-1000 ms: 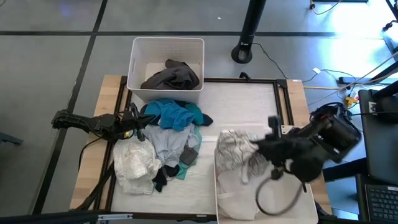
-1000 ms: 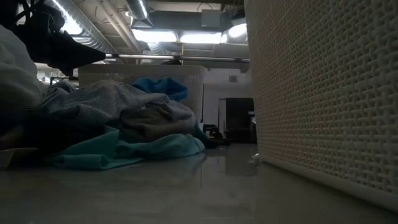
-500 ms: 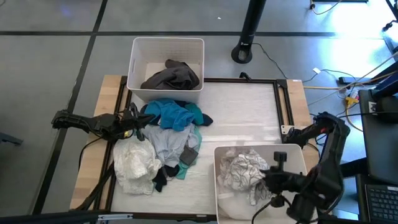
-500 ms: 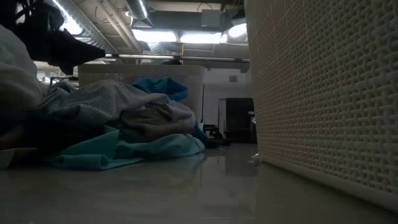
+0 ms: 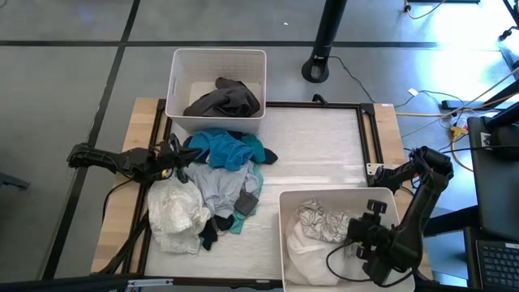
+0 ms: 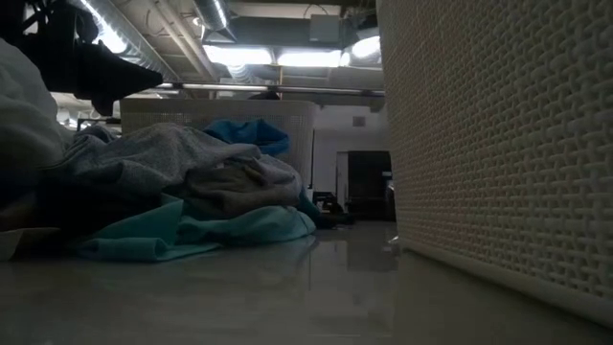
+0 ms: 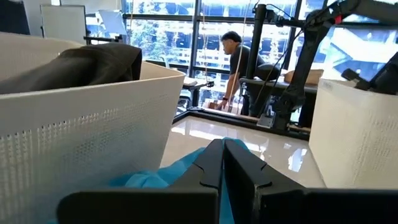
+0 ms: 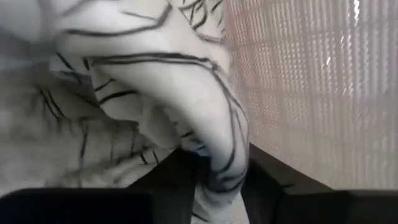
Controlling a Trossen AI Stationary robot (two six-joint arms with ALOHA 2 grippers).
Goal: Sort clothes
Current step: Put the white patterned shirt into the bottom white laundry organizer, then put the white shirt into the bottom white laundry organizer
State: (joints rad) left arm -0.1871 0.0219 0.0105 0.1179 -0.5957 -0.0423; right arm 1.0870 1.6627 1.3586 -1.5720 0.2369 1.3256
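Note:
A grey-white patterned garment (image 5: 323,223) lies in the white bin (image 5: 283,243) at the table's near right. My right gripper (image 5: 352,234) is down inside this bin, opening to let go of the garment (image 8: 155,93). My left gripper (image 5: 183,157) is shut and empty at the left edge of the clothes pile, just over the teal-blue garment (image 5: 227,148); its fingers show together in the left wrist view (image 7: 224,168). The pile also holds a white garment (image 5: 174,211), a pale grey one (image 5: 217,185) and dark socks (image 5: 211,232). A dark grey garment (image 5: 224,100) lies in the far bin (image 5: 174,81). My right gripper has a fold of the patterned garment (image 8: 219,158) between its two fingers (image 8: 171,183). The fingers come at it mostly from above, from the table's right side. The rest of the garment lies bunched on the white cloth in the bin, slack.
The near bin's perforated wall (image 6: 498,144) fills the right of the low view, the pile (image 6: 172,182) its left. Bare tabletop (image 5: 316,138) lies between the two bins. In the left wrist view a person (image 7: 239,59) stands in the room beyond the table.
My right gripper has gone toward the table's near edge and down into the near right bin, taking the patterned garment with it. The garment, then draped over the bin's far left rim, now lies bunched inside the bin.

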